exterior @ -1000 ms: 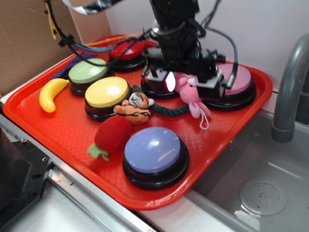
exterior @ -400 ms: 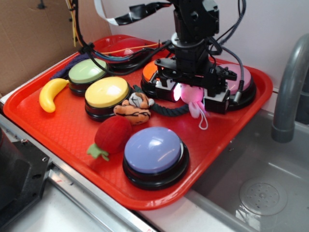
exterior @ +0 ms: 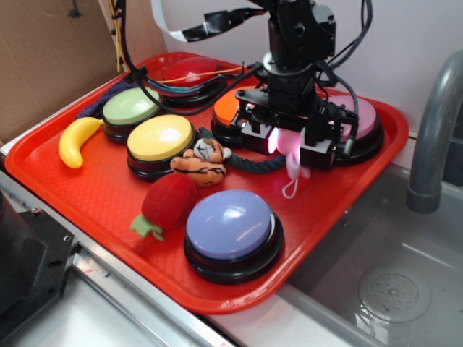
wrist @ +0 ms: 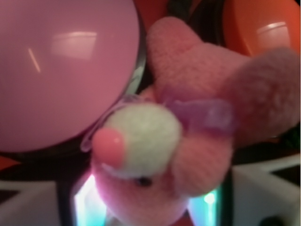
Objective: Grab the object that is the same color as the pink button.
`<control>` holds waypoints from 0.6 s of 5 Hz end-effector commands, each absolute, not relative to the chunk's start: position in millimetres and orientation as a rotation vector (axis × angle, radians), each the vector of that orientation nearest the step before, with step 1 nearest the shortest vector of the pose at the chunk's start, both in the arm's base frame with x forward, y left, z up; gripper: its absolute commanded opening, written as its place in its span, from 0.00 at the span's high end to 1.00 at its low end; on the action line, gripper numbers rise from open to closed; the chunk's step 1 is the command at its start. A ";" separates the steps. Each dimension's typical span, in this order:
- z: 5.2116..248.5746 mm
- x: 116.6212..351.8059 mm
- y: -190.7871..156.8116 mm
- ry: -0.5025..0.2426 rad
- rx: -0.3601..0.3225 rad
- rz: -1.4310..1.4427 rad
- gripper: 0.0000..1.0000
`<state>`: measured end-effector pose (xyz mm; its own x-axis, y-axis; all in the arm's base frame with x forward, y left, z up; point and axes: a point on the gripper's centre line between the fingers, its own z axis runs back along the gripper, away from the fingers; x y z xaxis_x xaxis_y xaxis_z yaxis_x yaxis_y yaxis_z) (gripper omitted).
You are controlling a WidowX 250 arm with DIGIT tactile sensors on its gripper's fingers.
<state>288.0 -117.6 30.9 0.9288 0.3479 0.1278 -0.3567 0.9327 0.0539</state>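
Observation:
The pink plush bunny sits between my gripper's two glowing fingers, just in front of the pink button at the back right of the red tray. The jaws press on the bunny's head from both sides. Its body and white string loop hang below them, over the tray. In the wrist view the bunny fills the space between the lit pads, snout up, ears spread. The pink button is at the upper left and my gripper at the bottom.
On the tray are a tiger plush, a red strawberry plush, a lavender-blue button, yellow, green, red and orange buttons, a banana and a dark rope. A grey faucet and sink lie to the right.
My gripper came down over the bunny, turned, and its fingers drew together on the head. The bunny now stands more upright between them, string dangling.

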 end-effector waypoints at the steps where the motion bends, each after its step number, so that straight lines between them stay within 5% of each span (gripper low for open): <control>1: 68.5 298.0 -118.4 -0.185 0.052 0.263 1.00; 3: 129.2 281.6 -109.5 -0.199 0.054 0.021 1.00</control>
